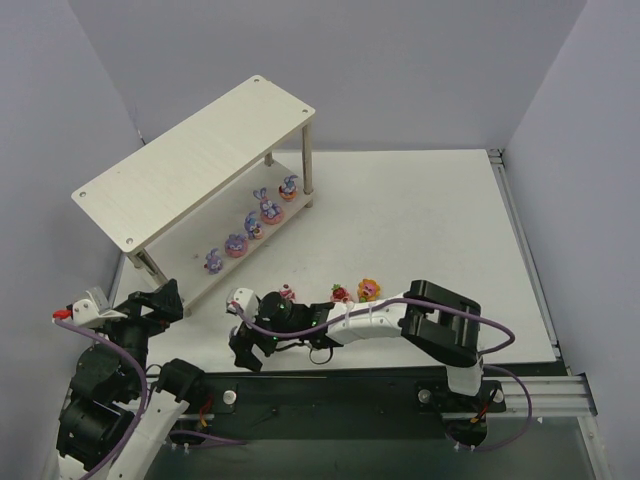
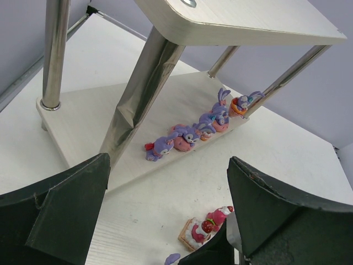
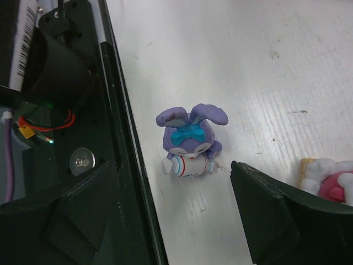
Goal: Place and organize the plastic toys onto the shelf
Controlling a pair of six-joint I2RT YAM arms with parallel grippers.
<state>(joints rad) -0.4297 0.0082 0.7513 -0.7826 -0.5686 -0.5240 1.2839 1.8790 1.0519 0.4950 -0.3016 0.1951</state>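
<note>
plainly the right claw (image 3: 172,187) hangs spread wide over a purple bunny (image 3: 190,141) lying by the near edge of the table (image 3: 248,66), ears-to-base axis across the closing line; the left claw (image 2: 168,160), also spread, sits farther.

From above, the upper board (image 1: 195,160) leaves most of the shelf's lower board (image 1: 200,285) visible. The five figurines (image 1: 254,224) on it are too small to show faces. The right arm (image 1: 370,320) hides the purple bunny (image 3: 190,138) in that view. Right wrist view: a pink-and-white figurine (image 3: 330,179) is cut by the right edge. Left wrist view: a purple fragment (image 2: 172,258) at the bottom edge cannot be identified, and a strawberry figurine (image 2: 205,226) sits partly behind a finger (image 2: 276,215).
</note>
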